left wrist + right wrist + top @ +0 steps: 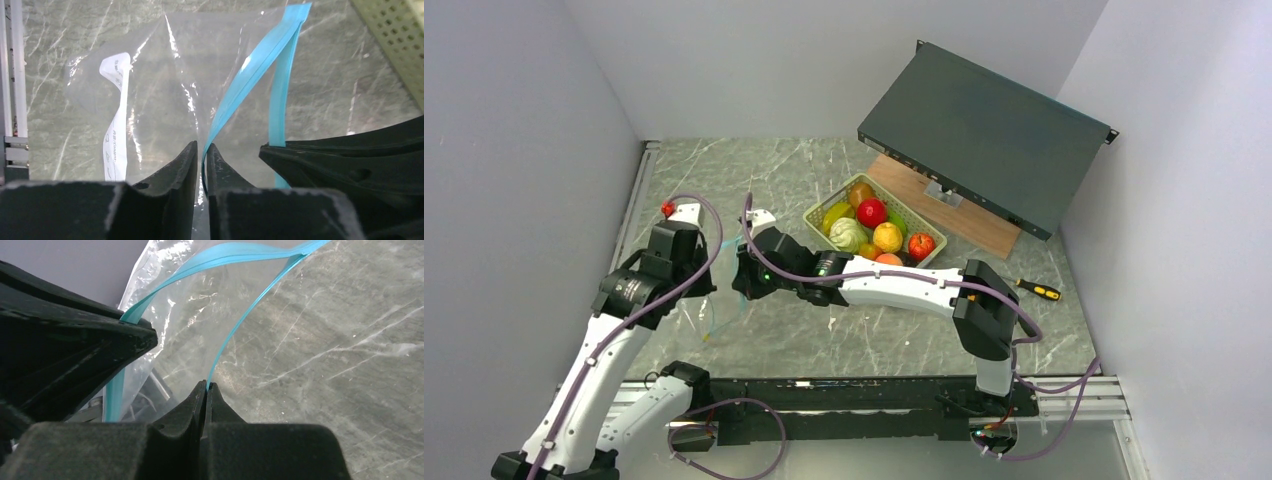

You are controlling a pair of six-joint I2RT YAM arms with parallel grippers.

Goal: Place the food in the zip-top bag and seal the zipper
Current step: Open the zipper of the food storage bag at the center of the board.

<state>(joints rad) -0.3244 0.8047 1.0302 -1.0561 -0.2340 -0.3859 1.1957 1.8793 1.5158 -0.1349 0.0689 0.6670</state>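
The only writing sits on a white printed strip (116, 135) on the zip-top bag (165, 75), at 10 o'clock from the left gripper (202, 152) in the left wrist view. It carries grey letters and small symbols running along its length. They are tilted, partly under glare and too small to read with any certainty.

The left gripper's 2 fingers stand almost together, clamped on 1 lip of the teal zipper (260, 65), which runs from them toward 1 o'clock. The second lip drops beside it and goes behind the right arm's dark body at 3 o'clock. The right gripper (206, 390) is pressed closed on the other lip, which also rises toward 1 o'clock in its own view. The lip in the left gripper's grip arcs across the top there and vanishes behind the left gripper's black shell at 9 o'clock. The bag hangs between the 2 grippers with its mouth parted. Its lower edge is cut off in both wrist views.

From above, the bag is nearly lost against the marble table (824, 330). The food (872, 212) lies in a pale green basket (904, 207) at about 2 o'clock from the grippers, with the lower pieces covered by others. Beyond it, a dark metal box (984, 135) leans over a wooden board (969, 225), hiding most of it. A screwdriver (1037, 290) lies at 3 o'clock.
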